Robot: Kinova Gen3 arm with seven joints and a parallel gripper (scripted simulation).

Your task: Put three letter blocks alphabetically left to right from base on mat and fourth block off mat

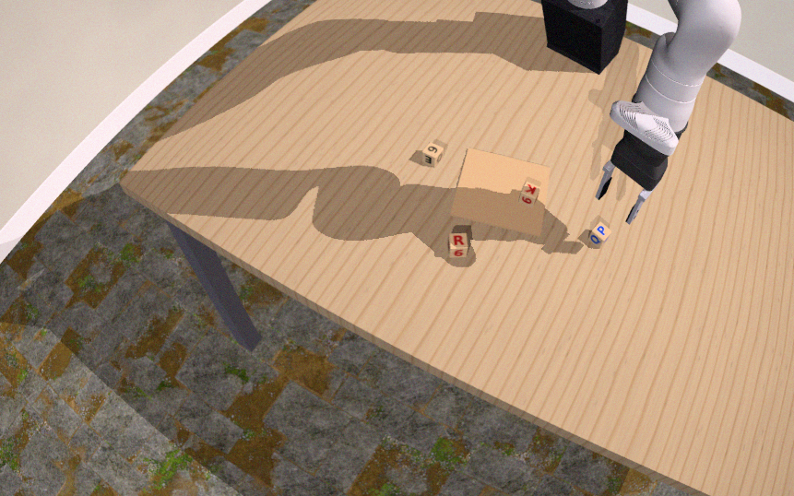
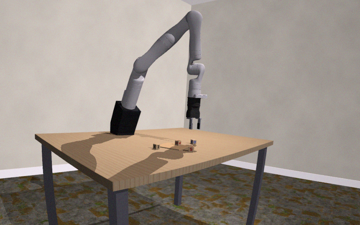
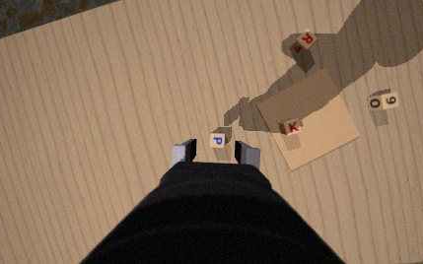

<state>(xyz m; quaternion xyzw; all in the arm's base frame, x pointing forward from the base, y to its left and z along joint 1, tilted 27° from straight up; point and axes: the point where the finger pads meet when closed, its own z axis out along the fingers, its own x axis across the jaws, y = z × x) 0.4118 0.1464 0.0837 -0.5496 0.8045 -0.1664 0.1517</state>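
The mat (image 1: 498,166) (image 2: 167,145) (image 3: 321,138) lies flat. The block with a red K on top (image 1: 529,190) (image 2: 177,142) (image 3: 292,126) stands on it near its right edge in the top view. The blue P block (image 1: 598,232) (image 2: 193,141) (image 3: 217,140) is off the mat to the right, its letter turned. The red R block (image 1: 457,243) (image 2: 191,149) (image 3: 307,39) is just off the mat's lower edge, R upright in the top view. My gripper (image 1: 615,208) (image 2: 194,128) (image 3: 215,148) is open and empty, high above the table near the P block.
The fourth block (image 1: 432,153) (image 2: 156,146) (image 3: 390,100), with a black 9 or 6 on top, stands off the mat, to its left in the top view. The robot's black base (image 1: 584,33) (image 2: 125,120) stands at the table's far side. The arm's shadow falls across part of the mat.
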